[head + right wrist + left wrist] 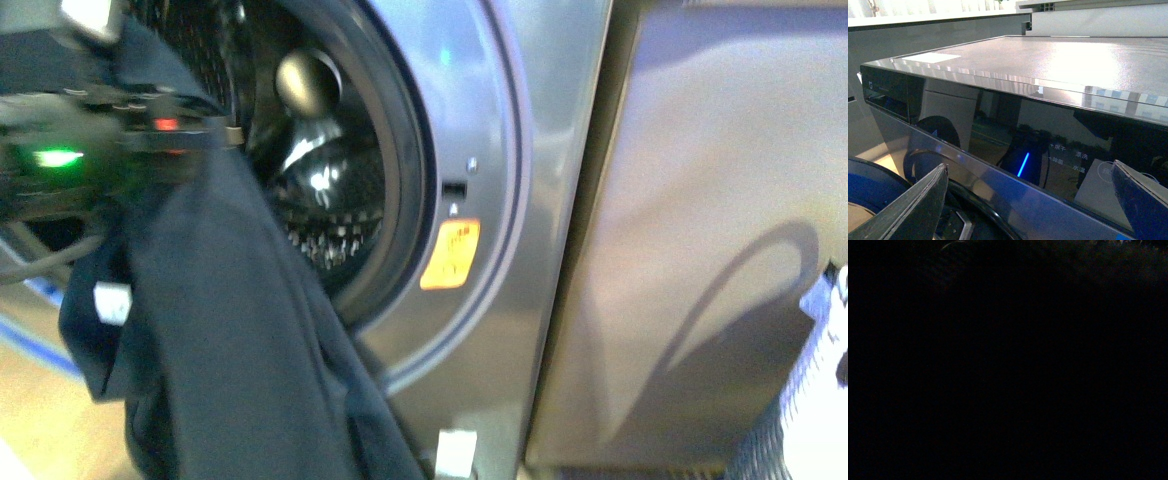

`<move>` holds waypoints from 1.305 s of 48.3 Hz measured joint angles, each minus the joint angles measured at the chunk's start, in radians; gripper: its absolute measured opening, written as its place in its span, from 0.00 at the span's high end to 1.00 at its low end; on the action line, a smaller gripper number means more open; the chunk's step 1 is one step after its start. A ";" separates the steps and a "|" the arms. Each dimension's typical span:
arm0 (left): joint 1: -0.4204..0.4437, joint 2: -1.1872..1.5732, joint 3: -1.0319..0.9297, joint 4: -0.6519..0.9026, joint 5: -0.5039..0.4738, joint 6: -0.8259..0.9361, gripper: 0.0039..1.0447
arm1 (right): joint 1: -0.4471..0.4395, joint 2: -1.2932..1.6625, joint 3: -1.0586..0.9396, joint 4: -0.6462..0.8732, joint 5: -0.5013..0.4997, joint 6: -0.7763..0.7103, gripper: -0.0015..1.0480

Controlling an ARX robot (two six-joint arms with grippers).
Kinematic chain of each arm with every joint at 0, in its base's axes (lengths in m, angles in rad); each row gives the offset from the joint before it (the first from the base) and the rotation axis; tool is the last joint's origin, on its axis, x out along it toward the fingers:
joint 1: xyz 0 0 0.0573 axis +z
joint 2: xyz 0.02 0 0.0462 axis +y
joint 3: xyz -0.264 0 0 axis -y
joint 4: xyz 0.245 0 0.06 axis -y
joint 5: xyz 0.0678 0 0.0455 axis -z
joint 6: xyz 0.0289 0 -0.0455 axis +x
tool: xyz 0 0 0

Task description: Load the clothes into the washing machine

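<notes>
Front view, blurred. Washing machine fills the centre, porthole uncovered, perforated drum visible inside with bright glints on the steel. Orange-yellow sticker on the silver front ring, just right of the opening, below a small dark latch slot. Clothes: dark navy, limp, hanging outside the machine in front of the porthole's left and lower rim, draped down from the left gripper to the picture's bottom edge; small white tag on the fabric's left side. No part of the cloth clearly inside the drum. Left arm shows a green light and a red light; fabric and blur cover its fingers, so cannot tell whether they are clamped on the cloth or apart. Left wrist view dark, nothing read from it. Plain grey cabinet stands touching the machine's right side; white woven basket at the lower right. Right wrist view: right gripper held near the machine's upper front, fingers spread wide apart, nothing between them. Beyond them the glossy black control panel with a blue lit bar and pale characters, and the flat grey top of the machine.
</notes>
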 joint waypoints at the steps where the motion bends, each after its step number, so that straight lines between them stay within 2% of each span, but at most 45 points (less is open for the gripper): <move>1: -0.002 0.007 0.006 0.000 -0.002 0.000 0.96 | 0.000 0.000 0.000 0.000 0.000 0.000 0.07; 28: -0.061 0.300 0.353 -0.130 -0.143 0.018 0.96 | 0.000 0.000 0.000 0.000 0.000 0.000 0.07; 49: -0.034 0.520 0.753 -0.223 -0.244 0.021 0.96 | 0.000 0.000 0.000 0.000 0.000 0.000 0.07; 56: -0.024 0.578 0.884 -0.296 -0.254 0.024 0.96 | 0.000 0.000 0.000 0.000 0.000 0.000 0.07; 63: -0.023 0.640 0.998 -0.293 -0.275 0.034 0.96 | 0.000 0.000 0.000 0.000 0.000 0.000 0.07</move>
